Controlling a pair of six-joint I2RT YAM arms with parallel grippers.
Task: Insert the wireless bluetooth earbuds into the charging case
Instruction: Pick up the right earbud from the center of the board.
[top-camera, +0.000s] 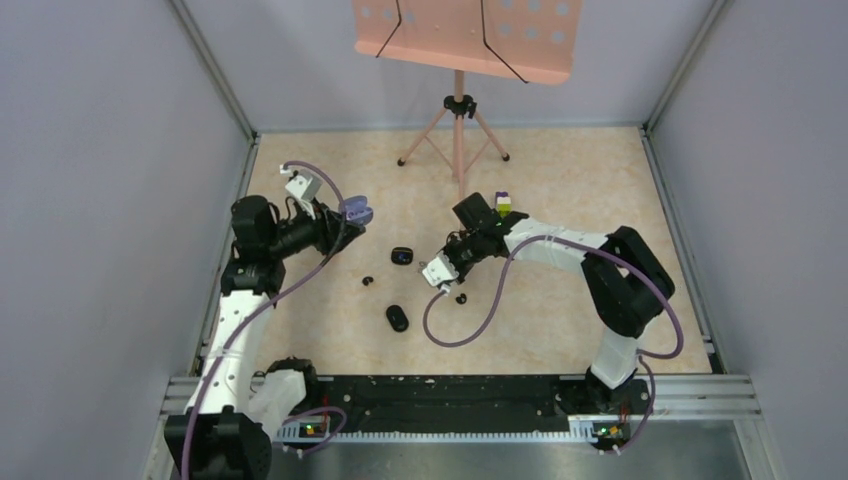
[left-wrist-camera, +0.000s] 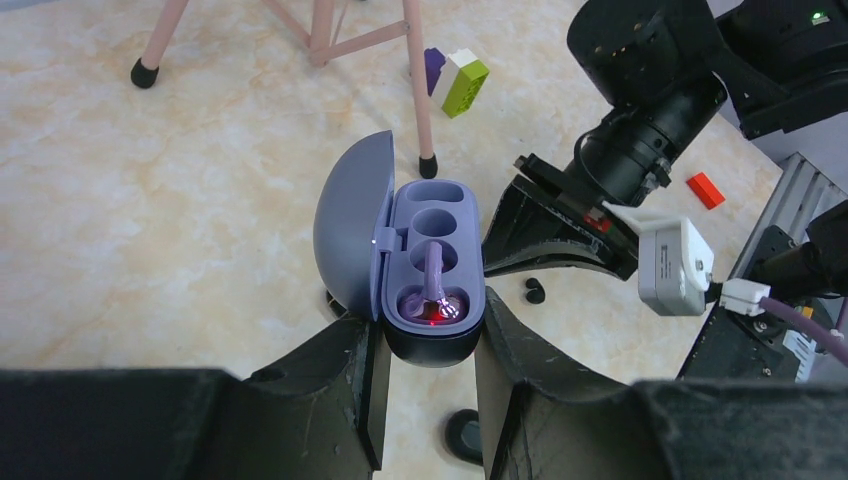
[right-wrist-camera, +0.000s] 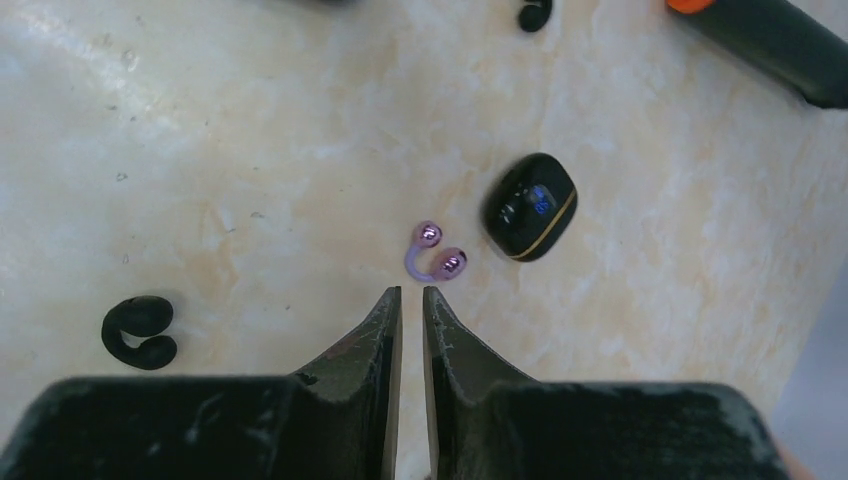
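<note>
My left gripper (left-wrist-camera: 430, 335) is shut on the base of the purple charging case (left-wrist-camera: 430, 240), held up with its lid open. One pale purple earbud (left-wrist-camera: 434, 285) sits in the near cradle, by a red glow; the other cradles show empty. A second pale purple earbud (right-wrist-camera: 450, 264) lies on the table just beyond the tips of my right gripper (right-wrist-camera: 411, 292). Those jaws stand open by a narrow slit with nothing between them. In the top view the case (top-camera: 357, 210) is at the left and the right gripper (top-camera: 447, 268) is near the middle.
A black case (right-wrist-camera: 530, 205) lies beside the loose purple earbud. Black earbuds (right-wrist-camera: 140, 332) (right-wrist-camera: 535, 14) lie on the table, another (left-wrist-camera: 535, 290) by the right fingers. A green-and-purple block (top-camera: 503, 203), a tripod stand (top-camera: 458, 135) and an oval black case (top-camera: 398, 318) are nearby.
</note>
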